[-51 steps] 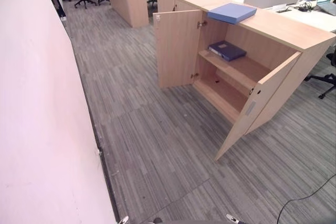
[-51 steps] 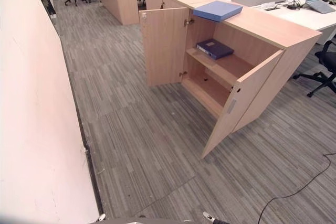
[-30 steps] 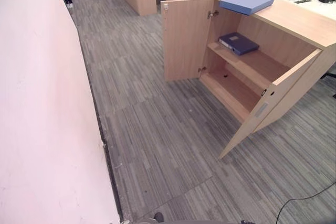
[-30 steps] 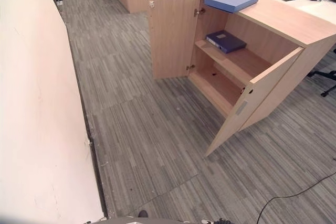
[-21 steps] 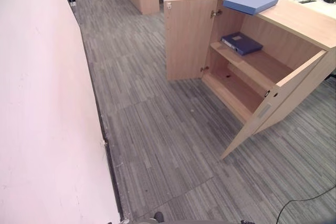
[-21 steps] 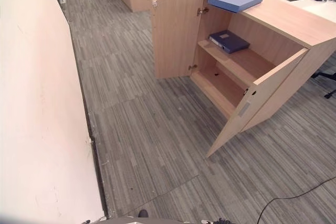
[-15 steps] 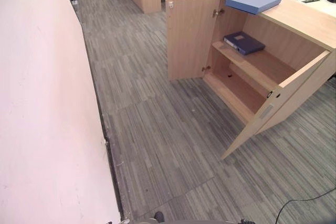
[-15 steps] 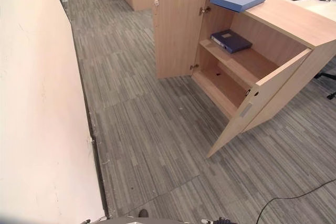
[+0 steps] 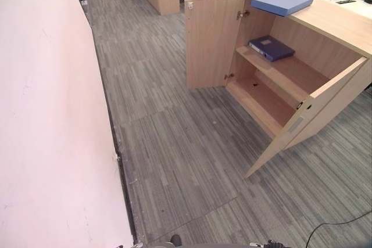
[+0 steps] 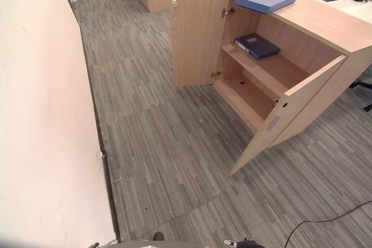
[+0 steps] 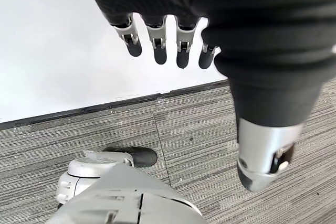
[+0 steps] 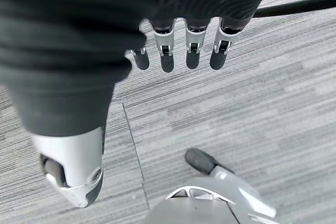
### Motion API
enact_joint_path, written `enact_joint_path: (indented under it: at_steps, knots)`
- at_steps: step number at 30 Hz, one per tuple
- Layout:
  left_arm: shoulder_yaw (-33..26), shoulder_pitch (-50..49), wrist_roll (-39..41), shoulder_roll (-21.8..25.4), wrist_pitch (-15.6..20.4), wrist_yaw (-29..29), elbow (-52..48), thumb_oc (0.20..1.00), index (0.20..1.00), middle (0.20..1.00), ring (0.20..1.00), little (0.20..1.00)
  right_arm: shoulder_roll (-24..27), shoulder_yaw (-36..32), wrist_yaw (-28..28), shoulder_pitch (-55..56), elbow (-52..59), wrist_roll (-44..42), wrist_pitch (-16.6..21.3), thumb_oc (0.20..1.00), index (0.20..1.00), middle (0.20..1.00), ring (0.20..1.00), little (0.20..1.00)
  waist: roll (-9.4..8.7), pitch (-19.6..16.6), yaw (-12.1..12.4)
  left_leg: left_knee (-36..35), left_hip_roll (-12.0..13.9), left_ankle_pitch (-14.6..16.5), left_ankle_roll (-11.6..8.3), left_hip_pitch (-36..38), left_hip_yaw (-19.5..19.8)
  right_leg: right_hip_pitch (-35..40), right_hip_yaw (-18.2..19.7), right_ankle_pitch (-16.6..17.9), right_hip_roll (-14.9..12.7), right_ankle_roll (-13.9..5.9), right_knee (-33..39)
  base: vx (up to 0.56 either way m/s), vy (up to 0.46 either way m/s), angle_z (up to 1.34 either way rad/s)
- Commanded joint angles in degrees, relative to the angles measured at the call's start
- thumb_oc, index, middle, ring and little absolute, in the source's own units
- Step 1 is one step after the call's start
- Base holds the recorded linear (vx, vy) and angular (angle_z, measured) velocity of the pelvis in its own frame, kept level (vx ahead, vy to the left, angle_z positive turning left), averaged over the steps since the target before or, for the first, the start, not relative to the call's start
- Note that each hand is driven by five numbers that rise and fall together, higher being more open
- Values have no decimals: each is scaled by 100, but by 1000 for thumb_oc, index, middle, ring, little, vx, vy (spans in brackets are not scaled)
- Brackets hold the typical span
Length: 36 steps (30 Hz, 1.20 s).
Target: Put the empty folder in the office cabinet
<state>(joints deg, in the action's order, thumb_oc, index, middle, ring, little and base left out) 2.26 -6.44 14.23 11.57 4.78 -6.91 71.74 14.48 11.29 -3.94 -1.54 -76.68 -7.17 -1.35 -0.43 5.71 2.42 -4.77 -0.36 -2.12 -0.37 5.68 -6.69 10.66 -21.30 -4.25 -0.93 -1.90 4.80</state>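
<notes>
Folder: flat on top of the cabinet.
Cabinet doors: both open.
Shelf: dark binder.
Left hand: relaxed, empty.
Right hand: relaxed, empty.

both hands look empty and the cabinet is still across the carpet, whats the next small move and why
Probably a step closer to the cabinet. The light blue folder lies on its top, both doors stand open, and a dark blue folder already sits on the upper shelf. The left hand and right hand hang open over the carpet, holding nothing, seemingly out of reach.
</notes>
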Motion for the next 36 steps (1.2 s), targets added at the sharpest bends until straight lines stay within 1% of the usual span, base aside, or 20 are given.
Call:
enact_joint_path:
  at_steps: [1,19,20,22,23,25,26,27,28,29,30,31,32,33,34,35,36]
  knots:
    - [124,336,-118,-62,122,-90,208,1000,1000,1000,1000,1000,51,222,-88,-299,-147,102,125,1000,1000,1000,1000,1000,-76,4,107,-23,-9,252,-230,50,-340,-187,-347,349,-213,-467,20,1,-20,3]
    - [87,326,-93,-41,135,-65,263,1000,1000,1000,1000,1000,8,271,-33,-237,-156,35,164,1000,1000,1000,1000,1000,-118,30,160,-23,27,237,-262,100,-259,-121,-398,295,-173,-421,20,6,-13,4]
    - [85,362,-39,-15,140,-86,252,1000,1000,1000,1000,1000,20,255,-46,-253,-153,34,175,1000,1000,1000,1000,1000,-173,126,181,121,70,219,-305,50,-280,-110,-439,296,-178,-398,20,-60,-88,4]
    - [144,467,46,23,159,-124,177,1000,1000,1000,1000,1000,56,223,-67,-313,-134,-20,183,1000,1000,1000,1000,1000,-272,340,172,880,206,395,-408,-414,-405,-170,-556,333,-227,-341,20,-115,-124,22]
    - [180,507,65,32,170,-132,134,1000,1000,1000,1000,1000,84,213,-70,-341,-135,-51,183,1000,1000,1000,1000,1000,-279,407,165,1218,351,556,-523,-550,-522,-123,-551,256,-183,-329,20,-77,-127,57]
    - [207,544,85,30,190,-177,81,1000,1000,1000,1000,1000,122,205,-99,-399,-179,-100,170,1000,1000,1000,1000,1000,-309,540,198,2026,579,698,-577,-970,-735,-89,-643,207,-163,-254,20,-49,-110,63]
    - [207,546,85,31,189,-177,81,1000,1000,1000,1000,1000,121,204,-99,-402,-181,-100,171,1000,1000,1000,1000,1000,-302,536,195,2069,593,719,-579,-998,-728,-96,-646,205,-153,-251,20,-12,-123,37]
    - [139,545,184,21,215,-275,94,1000,1000,1000,1000,1000,156,193,-148,-437,-251,-117,160,1000,1000,1000,1000,1000,-299,593,246,2737,798,687,-628,-1292,-762,-13,-739,113,-91,-170,20,16,-93,21]
    - [108,529,242,16,224,-312,100,1000,1000,1000,1000,1000,172,189,-178,-442,-274,-129,162,1000,1000,1000,1000,1000,-291,620,262,2881,886,573,-650,-1376,-775,16,-783,71,-77,-145,20,53,-87,42]
    - [8,474,327,-8,230,-319,149,1000,1000,1000,1000,1000,180,186,-189,-440,-308,-125,158,1000,1000,1000,1000,1000,-271,636,288,2719,1043,441,-639,-1504,-838,51,-869,18,-88,-131,20,73,-2,44]
    - [-52,451,355,-1,223,-299,198,1000,1000,1000,1000,1000,186,188,-180,-425,-313,-115,156,1000,1000,1000,1000,1000,-281,621,314,2473,1033,426,-617,-1497,-821,55,-872,20,-108,-148,20,105,36,48]
    - [-109,423,391,6,224,-293,241,1000,1000,1000,1000,1000,190,181,-165,-406,-320,-115,150,1000,1000,1000,1000,1000,-286,610,328,2223,1022,291,-639,-1493,-790,58,-873,21,-121,-173,20,109,57,19]
    - [-172,391,457,7,232,-286,271,1000,1000,1000,1000,1000,192,170,-150,-380,-321,-114,148,1000,1000,1000,1000,1000,-283,615,336,1931,1115,-23,-713,-1553,-760,71,-880,1,-133,-187,20,127,78,22]
    - [-221,367,509,1,226,-280,290,1000,1000,1000,1000,1000,187,170,-134,-353,-302,-109,147,1000,1000,1000,1000,1000,-257,601,333,1483,1182,-268,-762,-1490,-766,77,-881,-11,-139,-200,20,88,56,22]
    - [-221,366,509,0,226,-279,290,1000,1000,1000,1000,1000,188,171,-134,-351,-300,-109,147,1000,1000,1000,1000,1000,-262,604,334,1436,1171,-297,-764,-1464,-774,81,-880,-10,-145,-199,20,173,99,20]
    - [-292,335,552,12,237,-289,321,1000,1000,1000,1000,1000,190,182,-130,-334,-259,-91,165,1000,1000,1000,1000,1000,-191,598,355,617,1339,-753,-838,-1381,-762,157,-846,-65,-119,-232,20,177,102,13]
    - [-315,323,612,14,253,-309,321,1000,1000,1000,1000,1000,202,188,-124,-337,-229,-80,166,1000,1000,1000,1000,1000,-169,613,375,296,1436,-878,-874,-1378,-801,208,-842,-108,-119,-240,20,253,151,9]
